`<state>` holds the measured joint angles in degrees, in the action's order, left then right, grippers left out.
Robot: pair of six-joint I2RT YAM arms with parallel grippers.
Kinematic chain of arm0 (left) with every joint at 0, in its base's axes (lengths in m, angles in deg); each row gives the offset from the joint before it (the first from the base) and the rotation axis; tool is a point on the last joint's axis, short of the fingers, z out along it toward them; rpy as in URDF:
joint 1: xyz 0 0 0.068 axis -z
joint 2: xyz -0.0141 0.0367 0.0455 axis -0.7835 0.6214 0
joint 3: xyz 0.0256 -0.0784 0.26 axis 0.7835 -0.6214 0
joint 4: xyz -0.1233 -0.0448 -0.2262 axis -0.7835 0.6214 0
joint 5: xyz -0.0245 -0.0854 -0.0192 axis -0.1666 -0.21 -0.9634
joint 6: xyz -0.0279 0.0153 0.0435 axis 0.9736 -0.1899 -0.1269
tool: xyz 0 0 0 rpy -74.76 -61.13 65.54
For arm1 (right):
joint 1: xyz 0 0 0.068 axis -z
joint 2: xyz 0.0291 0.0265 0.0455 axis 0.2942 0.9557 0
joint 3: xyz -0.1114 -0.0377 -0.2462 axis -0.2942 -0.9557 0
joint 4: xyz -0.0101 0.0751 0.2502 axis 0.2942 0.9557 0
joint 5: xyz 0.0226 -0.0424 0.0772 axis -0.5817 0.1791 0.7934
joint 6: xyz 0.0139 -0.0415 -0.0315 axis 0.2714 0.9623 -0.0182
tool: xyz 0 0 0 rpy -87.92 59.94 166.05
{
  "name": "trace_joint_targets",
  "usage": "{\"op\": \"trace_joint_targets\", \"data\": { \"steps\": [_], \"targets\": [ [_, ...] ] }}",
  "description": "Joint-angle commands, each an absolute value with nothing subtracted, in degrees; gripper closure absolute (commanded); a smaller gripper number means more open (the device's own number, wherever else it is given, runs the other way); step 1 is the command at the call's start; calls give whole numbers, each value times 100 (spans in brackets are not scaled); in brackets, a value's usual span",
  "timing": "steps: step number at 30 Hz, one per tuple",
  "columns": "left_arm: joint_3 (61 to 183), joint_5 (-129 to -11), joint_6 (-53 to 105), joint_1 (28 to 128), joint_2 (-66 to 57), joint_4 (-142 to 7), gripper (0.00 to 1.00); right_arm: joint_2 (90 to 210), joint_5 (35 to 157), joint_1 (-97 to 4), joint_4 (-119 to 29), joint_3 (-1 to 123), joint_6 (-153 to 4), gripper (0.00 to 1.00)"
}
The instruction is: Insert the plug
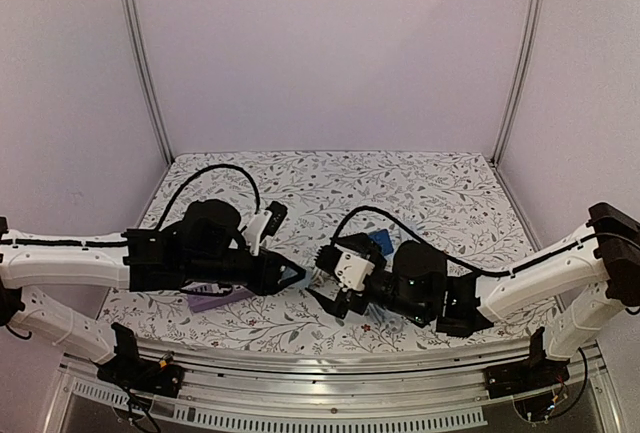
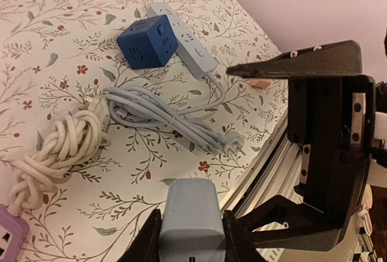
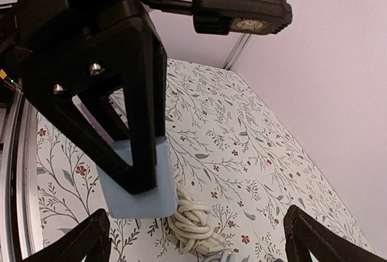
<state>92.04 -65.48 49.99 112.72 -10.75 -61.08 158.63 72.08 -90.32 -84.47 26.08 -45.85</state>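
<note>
Left gripper: jaws clamped on the plug, one finger on each side of it.
Plug: a pale blue block between the left jaws, its free end sticking out past the fingertips, off the table.
Right gripper: jaws wide apart and facing the left jaws tip to tip.
Plug and right jaws: the plug sits ahead of their gap, towards one finger. Whether it touches them cannot be told.
White cable coil: on the floral cloth, below and ahead of the left jaws.
Grey cable: bundled just beside the white coil.
Blue cube socket: further ahead of the left jaws.
Grey power strip: just beside the cube.
Purple strip: near the left jaws, at the edge of the view.
</note>
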Motion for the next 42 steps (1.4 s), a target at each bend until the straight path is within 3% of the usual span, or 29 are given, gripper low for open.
{"op": "trace_joint_targets", "data": {
  "steps": [1,13,24,32,42],
  "targets": [
    [9495,-6048,4821,11258,-1341,-5187,100,15594,6819,-9067,-8849,2173,-4868,1],
    [10105,-4768,4263,11255,-2031,-3056,100,15784,6099,-9040,-9363,1930,-4809,1],
    [10277,-4547,2846,11249,-2539,-2245,99,15514,6760,-8701,-8708,1991,-5475,1],
    [10734,-4277,1714,11097,-1372,-1931,100,15307,7055,-8487,-8690,1831,-5529,1],
    [10868,-4762,464,10405,-189,-1572,100,15607,7556,-8149,-8807,1808,-5585,1]
  ]
}}
